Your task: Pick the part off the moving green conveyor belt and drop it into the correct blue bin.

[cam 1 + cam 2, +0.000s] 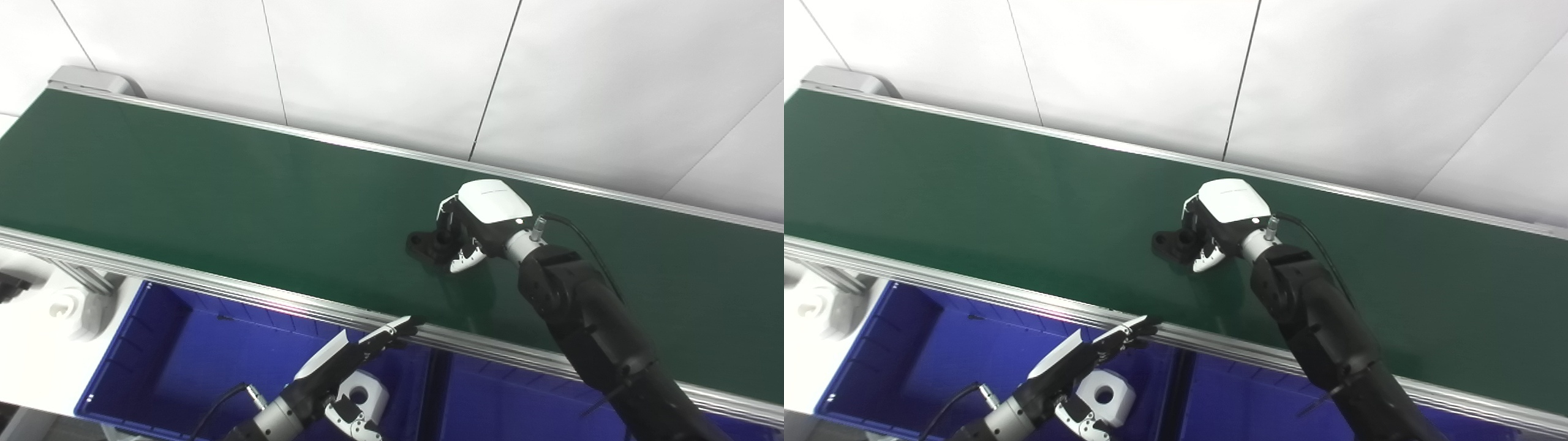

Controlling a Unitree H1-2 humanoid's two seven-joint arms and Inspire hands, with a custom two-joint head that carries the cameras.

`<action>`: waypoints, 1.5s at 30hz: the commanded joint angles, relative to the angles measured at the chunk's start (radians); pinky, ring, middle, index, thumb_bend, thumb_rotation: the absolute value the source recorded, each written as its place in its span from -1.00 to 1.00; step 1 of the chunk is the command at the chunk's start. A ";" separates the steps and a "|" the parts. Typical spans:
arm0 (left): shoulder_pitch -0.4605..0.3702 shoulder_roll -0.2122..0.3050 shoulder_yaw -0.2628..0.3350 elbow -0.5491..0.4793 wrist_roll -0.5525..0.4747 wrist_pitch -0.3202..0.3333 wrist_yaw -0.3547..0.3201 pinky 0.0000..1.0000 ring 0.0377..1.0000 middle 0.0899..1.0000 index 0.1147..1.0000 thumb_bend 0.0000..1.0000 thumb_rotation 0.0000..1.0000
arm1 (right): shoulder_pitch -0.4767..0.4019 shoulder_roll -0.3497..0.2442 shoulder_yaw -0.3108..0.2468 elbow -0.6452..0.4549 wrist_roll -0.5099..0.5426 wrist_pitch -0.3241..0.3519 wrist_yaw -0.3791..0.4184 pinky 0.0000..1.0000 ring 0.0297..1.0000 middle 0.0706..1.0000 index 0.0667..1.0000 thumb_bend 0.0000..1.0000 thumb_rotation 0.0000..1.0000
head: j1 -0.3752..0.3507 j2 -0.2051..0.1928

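Small print on the right hand (468,229) is too blurry to read, and its fingers are curled onto 1 black part (425,245) sitting mid belt (184,196). Left hand (1078,373) is open w/ fingers straight, holding nothing, over the left of 2 blue bins (159,361), right above 1 white part (1104,397) inside. Right arm hides much of the 2nd bin (502,404).

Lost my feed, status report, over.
Right hand closing fingers on black part on green belt, grip unconfirmed. Left hand open over blue bin. Nothing blocking.
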 commanded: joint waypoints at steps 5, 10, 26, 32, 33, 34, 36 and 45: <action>-0.002 0.002 0.010 -0.034 0.002 -0.010 0.010 0.83 0.88 0.92 0.84 0.85 -0.54 | 0.083 0.002 0.055 0.091 -0.056 -0.094 -0.142 -0.53 -0.30 -0.15 0.01 0.02 -1.00 | -0.005 0.004; -0.007 0.003 0.018 -0.030 -0.016 -0.010 -0.003 0.80 0.87 0.92 0.85 0.85 -0.56 | 0.118 0.027 0.041 0.138 -0.064 -0.106 -0.303 -0.68 -0.49 -0.26 -0.04 0.03 -1.00 | -0.017 0.005; -0.011 0.004 0.029 -0.021 -0.019 -0.010 -0.008 0.75 0.85 0.91 0.84 0.87 -0.52 | 0.163 0.034 0.039 0.155 -0.079 -0.084 -0.430 -0.81 -0.76 -0.14 -0.12 0.06 -1.00 | -0.026 0.003; -0.011 0.001 0.029 -0.021 -0.018 -0.010 -0.006 0.76 0.84 0.90 0.83 0.86 -0.53 | 0.169 0.033 0.040 0.156 -0.080 -0.078 -0.427 -0.85 -0.80 -0.66 -0.12 0.04 -0.79 | -0.024 0.001; -0.012 0.001 0.028 -0.021 -0.017 -0.010 -0.004 0.75 0.84 0.90 0.83 0.86 -0.54 | 0.169 0.033 0.041 0.158 -0.082 -0.077 -0.426 -0.86 -0.80 -0.70 -0.12 0.04 -0.78 | -0.024 0.000; -0.011 0.001 0.028 -0.020 -0.016 -0.010 -0.003 0.74 0.83 0.90 0.83 0.86 -0.54 | 0.169 0.032 0.042 0.161 -0.085 -0.076 -0.427 -0.87 -0.81 -0.73 -0.12 0.04 -0.77 | -0.024 0.000; -0.010 0.001 0.028 -0.018 -0.017 -0.010 -0.004 0.75 0.84 0.90 0.83 0.87 -0.54 | 0.170 0.033 0.043 0.162 -0.089 -0.073 -0.428 -0.88 -0.82 -0.75 -0.13 0.04 -0.77 | -0.024 -0.001; 0.000 0.002 0.029 -0.027 -0.018 -0.010 -0.006 0.71 0.83 0.90 0.83 0.86 -0.55 | 0.185 0.039 0.017 0.148 -0.066 -0.074 -0.436 -0.88 -0.82 -0.74 -0.12 0.04 -0.76 | -0.022 0.000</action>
